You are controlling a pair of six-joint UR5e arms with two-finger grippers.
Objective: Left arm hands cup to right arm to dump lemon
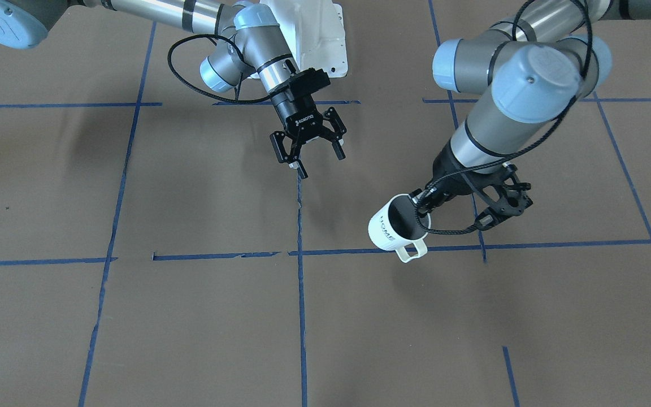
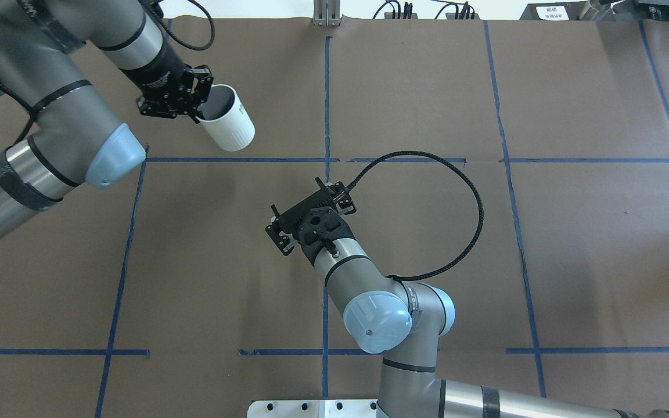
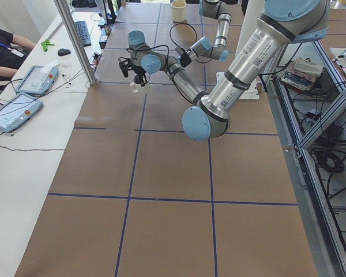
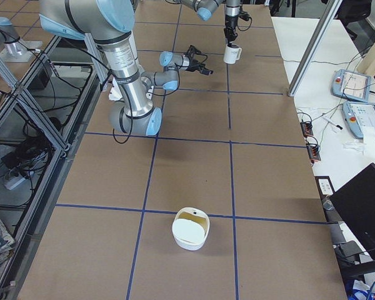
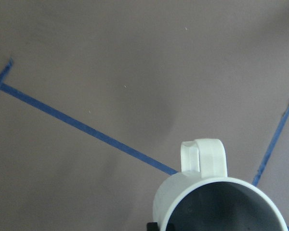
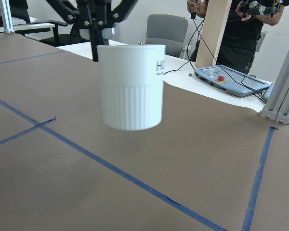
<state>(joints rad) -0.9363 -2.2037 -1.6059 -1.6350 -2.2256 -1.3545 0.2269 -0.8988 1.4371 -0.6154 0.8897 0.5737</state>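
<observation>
Left gripper (image 1: pixel 420 208) pinches the rim of the cup (image 1: pixel 389 230), hung upright above the table (image 1: pixel 190 316), well apart from the wide-open, empty right gripper (image 1: pixel 309 152), which should clamp the ribbed wall squarely, level; lemon possibly inside, not discernible.

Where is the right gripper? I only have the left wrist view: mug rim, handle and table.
Observer: It is apart from the cup, toward the table's middle. The right gripper points at the cup with its fingers open.
Operator: Is the cup off the table?
Observer: Yes. The right wrist view shows it hanging above the table with a clear gap beneath.
Operator: Would the handle block a grasp?
Observer: Probably not. The handle is out of sight in the right wrist view, and only the ribbed wall faces that gripper.
</observation>
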